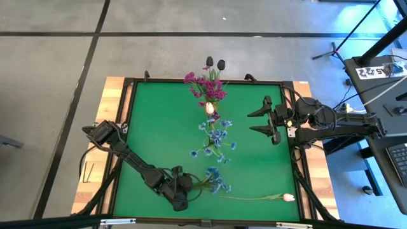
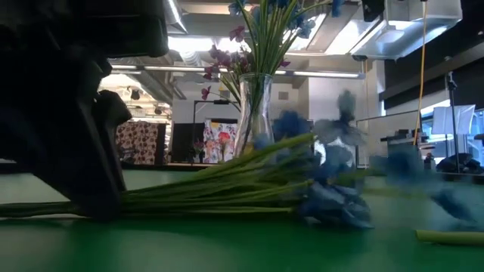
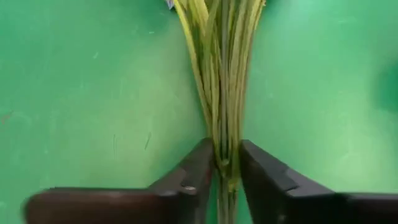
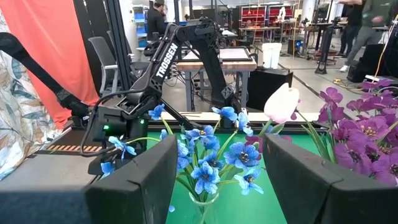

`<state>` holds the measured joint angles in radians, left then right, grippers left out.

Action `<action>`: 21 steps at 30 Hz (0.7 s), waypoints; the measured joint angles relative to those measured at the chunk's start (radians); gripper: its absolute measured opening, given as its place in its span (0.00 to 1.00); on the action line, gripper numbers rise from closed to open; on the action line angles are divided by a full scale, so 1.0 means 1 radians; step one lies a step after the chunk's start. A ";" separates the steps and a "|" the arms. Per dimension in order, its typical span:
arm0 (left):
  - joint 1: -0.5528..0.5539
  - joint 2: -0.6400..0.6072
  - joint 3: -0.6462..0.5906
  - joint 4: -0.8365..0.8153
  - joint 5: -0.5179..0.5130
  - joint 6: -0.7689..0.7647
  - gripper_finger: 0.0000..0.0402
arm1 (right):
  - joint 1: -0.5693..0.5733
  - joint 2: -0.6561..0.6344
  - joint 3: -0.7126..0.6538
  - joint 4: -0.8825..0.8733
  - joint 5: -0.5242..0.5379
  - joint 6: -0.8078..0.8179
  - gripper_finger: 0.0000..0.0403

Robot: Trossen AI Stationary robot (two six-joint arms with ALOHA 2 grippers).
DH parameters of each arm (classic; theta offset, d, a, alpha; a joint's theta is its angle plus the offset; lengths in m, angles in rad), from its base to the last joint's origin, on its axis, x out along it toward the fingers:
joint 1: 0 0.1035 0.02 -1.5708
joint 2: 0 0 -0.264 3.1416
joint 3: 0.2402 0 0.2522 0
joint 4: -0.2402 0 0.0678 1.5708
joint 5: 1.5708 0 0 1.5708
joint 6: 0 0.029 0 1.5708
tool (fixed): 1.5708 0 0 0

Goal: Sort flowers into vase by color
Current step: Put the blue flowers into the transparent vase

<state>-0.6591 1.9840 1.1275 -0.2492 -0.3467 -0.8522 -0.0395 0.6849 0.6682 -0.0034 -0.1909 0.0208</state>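
A bundle of blue flowers (image 1: 215, 181) lies on the green mat near the front edge, with the blossoms (image 2: 333, 204) toward the right. My left gripper (image 1: 183, 191) is shut on its green stems (image 2: 212, 193). A pale pink tulip (image 1: 289, 197) lies flat at the front right. A glass vase (image 2: 257, 113) at the mat's centre holds more blue flowers (image 1: 216, 137). Behind it stand magenta sprays (image 1: 206, 89), a pink bud (image 1: 210, 108) and near-black tulips (image 1: 215, 63). My right gripper (image 1: 270, 121) hangs open above the mat's right side, level. My left gripper pinches the bundle of green stems (image 3: 222, 152) between its two fingers (image 3: 196, 168), near the stems' cut ends. The fingers come slanting down from the table's left and lie across the stems. The bundle rests on the mat, with its blossoms spread out to the right.
The mat sits inside a dark raised frame (image 1: 130, 86) on a wooden table. Bare mat (image 1: 159, 127) lies to the left of the vases. In the right wrist view the vase's blue blossoms (image 4: 205, 162) stand just ahead of the open fingers.
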 joint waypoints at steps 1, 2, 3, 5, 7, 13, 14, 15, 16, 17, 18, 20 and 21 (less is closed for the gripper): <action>0.000 0.000 0.000 0.000 0.000 -0.017 0.15 | 0.000 0.000 0.000 0.000 0.000 0.000 0.58; 0.000 0.000 0.000 0.003 0.001 -0.035 0.10 | 0.000 0.000 0.000 0.000 0.000 0.000 0.58; 0.000 0.000 0.000 0.008 0.003 -0.051 0.07 | 0.000 0.000 0.000 0.000 0.000 0.000 0.58; -0.001 -0.005 0.008 0.012 0.013 -0.064 0.03 | 0.000 0.000 0.000 0.000 0.000 0.000 0.58; -0.001 -0.003 0.027 -0.001 0.024 -0.058 0.03 | 0.000 0.000 0.000 0.001 0.000 0.000 0.58; -0.004 0.002 0.160 -0.155 0.043 -0.005 0.01 | 0.000 0.000 0.000 0.001 0.000 0.000 0.58; -0.003 0.000 0.193 -0.210 0.039 -0.005 0.01 | 0.000 0.000 0.000 0.001 0.000 0.000 0.58; -0.004 0.000 0.225 -0.269 0.034 -0.004 0.01 | 0.001 0.000 0.000 0.001 -0.001 0.000 0.58; -0.007 0.000 0.259 -0.332 0.026 -0.004 0.01 | 0.001 0.000 0.000 0.001 -0.001 0.001 0.58; -0.009 0.000 0.294 -0.393 0.010 -0.003 0.00 | 0.001 0.000 0.000 0.002 -0.002 0.001 0.58; -0.011 0.000 0.329 -0.450 -0.009 -0.002 0.00 | 0.001 0.000 0.000 0.002 -0.002 0.001 0.58; -0.020 -0.001 0.401 -0.538 -0.053 0.016 0.00 | 0.001 0.000 0.000 0.002 -0.002 0.001 0.58; -0.025 -0.001 0.437 -0.577 -0.076 0.027 0.00 | 0.001 0.000 0.000 0.002 -0.002 0.001 0.58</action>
<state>-0.6838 1.9828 1.5649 -0.8258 -0.4230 -0.8252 -0.0387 0.6849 0.6682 -0.0017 -0.1932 0.0216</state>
